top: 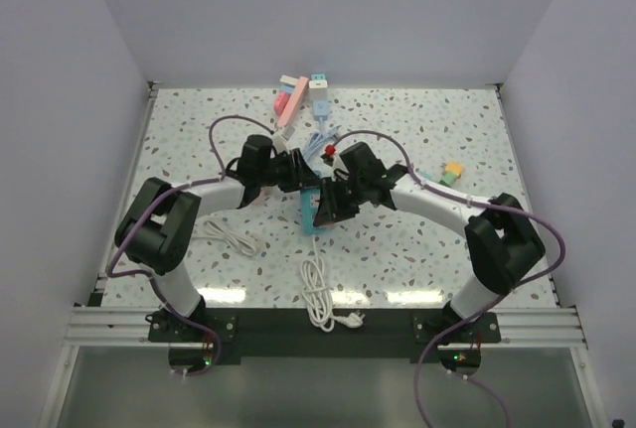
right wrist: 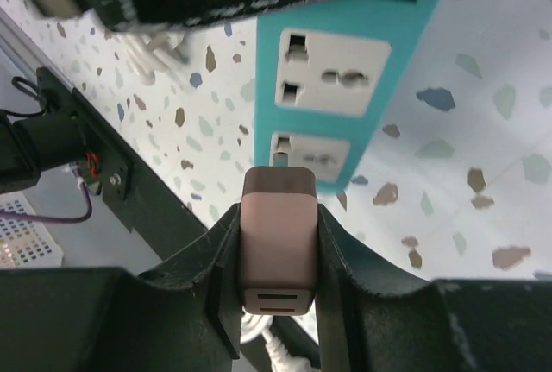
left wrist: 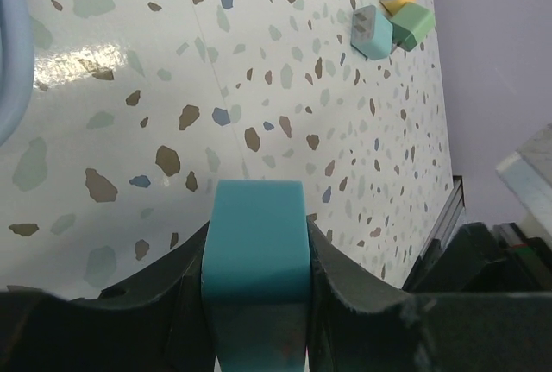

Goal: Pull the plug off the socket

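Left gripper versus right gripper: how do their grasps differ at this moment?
The left gripper is shut on the teal power strip; the right gripper is shut on a dusty-pink plug. The left gripper's strip end points out over bare table, while the right gripper's plug sits against the strip's lower socket; whether its pins are seated is hidden. Shared: both clamp their object centrally.

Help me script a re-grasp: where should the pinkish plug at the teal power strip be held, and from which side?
Pinch the plug across its flat, parallel side faces, coming from its rear end, opposite the power strip. The right gripper is shut on it that way, so a pull would likely run straight away from the strip.
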`<state>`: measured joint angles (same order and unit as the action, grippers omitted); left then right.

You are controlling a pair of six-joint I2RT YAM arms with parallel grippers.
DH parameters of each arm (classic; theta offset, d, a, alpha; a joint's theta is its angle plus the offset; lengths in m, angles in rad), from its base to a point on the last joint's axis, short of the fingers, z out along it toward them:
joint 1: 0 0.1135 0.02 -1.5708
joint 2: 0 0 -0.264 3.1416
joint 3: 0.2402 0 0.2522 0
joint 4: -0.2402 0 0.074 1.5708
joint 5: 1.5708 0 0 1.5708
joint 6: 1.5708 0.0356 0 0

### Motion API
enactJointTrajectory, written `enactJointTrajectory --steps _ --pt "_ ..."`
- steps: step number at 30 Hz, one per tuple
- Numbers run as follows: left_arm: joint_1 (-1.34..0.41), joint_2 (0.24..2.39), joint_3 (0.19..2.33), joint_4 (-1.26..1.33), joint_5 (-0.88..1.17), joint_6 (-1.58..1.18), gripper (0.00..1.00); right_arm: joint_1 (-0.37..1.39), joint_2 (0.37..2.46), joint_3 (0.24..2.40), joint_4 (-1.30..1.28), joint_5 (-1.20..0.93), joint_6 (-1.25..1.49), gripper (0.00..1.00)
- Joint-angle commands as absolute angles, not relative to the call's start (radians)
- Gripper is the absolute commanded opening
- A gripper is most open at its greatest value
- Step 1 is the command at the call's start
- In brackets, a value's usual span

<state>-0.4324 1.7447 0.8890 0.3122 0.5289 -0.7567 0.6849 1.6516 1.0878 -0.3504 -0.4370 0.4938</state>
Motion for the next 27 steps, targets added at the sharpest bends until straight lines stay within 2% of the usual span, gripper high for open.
enactJointTrajectory --steps 1,7,14,18,21,27 --pt "-0.437 1.755 0.885 0.272 0.529 -0.655 0.00 0.641 1.523 1.169 -0.445 -0.477 0.428 0.00" --pt "-0.437 1.775 0.862 0.287 0.540 -0.650 0.00 0.503 1.459 1.181 -0.604 -0.483 0.328 0.00" --pt "-0.425 1.567 0.871 0.276 0.586 -0.730 0.00 0.253 1.478 1.166 -0.643 -0.071 0.405 0.00" --pt "-0.277 1.419 0.874 0.117 0.600 -0.707 0.00 0.122 1.537 1.198 -0.618 0.041 0.486 0.00" --pt "-0.130 1.358 0.876 -0.143 0.615 -0.616 0.00 0.063 1.586 1.232 -0.606 0.138 0.526 0.00" --pt "0.148 1.279 0.830 -0.389 0.555 -0.451 0.00 -0.046 1.761 1.336 -0.587 0.120 0.540 0.00"
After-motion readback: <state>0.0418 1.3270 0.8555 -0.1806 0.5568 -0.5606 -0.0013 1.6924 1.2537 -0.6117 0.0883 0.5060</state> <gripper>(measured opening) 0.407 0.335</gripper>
